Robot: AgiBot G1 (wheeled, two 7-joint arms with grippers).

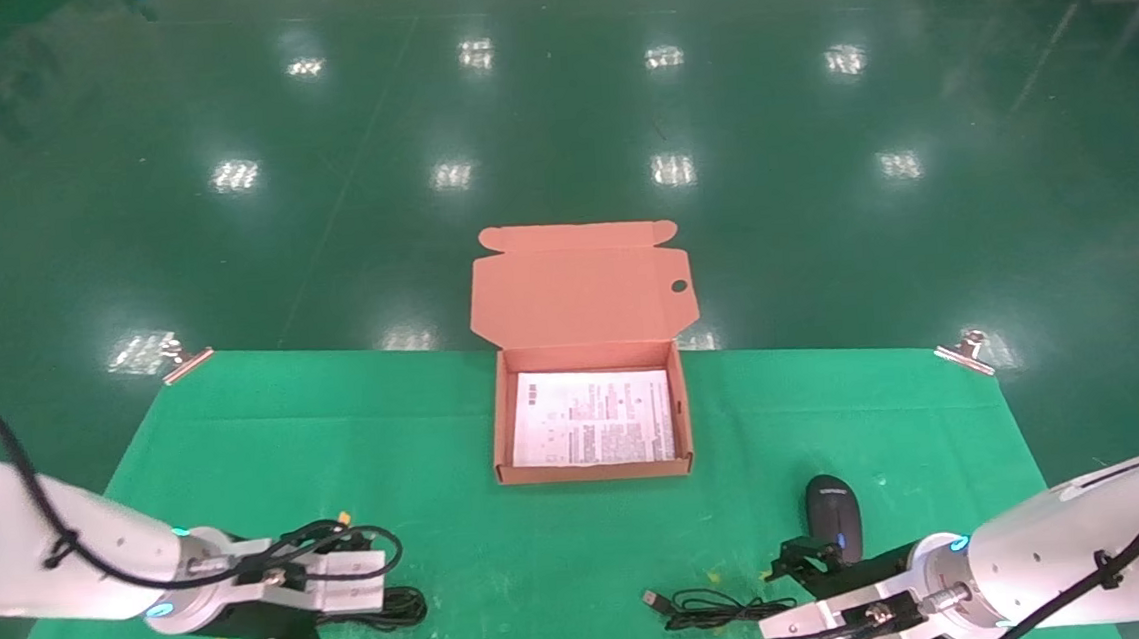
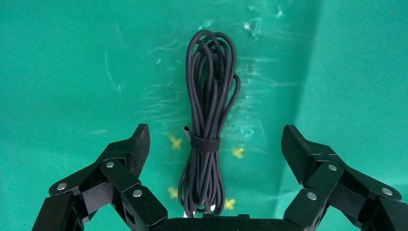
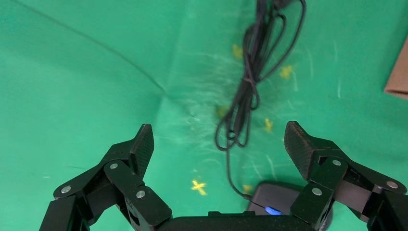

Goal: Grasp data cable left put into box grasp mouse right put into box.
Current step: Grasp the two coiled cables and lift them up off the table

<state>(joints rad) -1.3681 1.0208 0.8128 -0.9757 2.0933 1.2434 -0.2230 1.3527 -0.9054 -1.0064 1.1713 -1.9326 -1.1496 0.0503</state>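
One limp, light cable (image 2: 206, 130) is centred between the spread left gripper (image 2: 215, 147) fingers; its strapped middle should be pinched.

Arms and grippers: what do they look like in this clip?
Both arms are glossy white tubes with black cables clipped along them and a cyan-lit ring at each wrist. The left gripper and right gripper are black, with angular linked fingers joined by silver rivets and textured pads.
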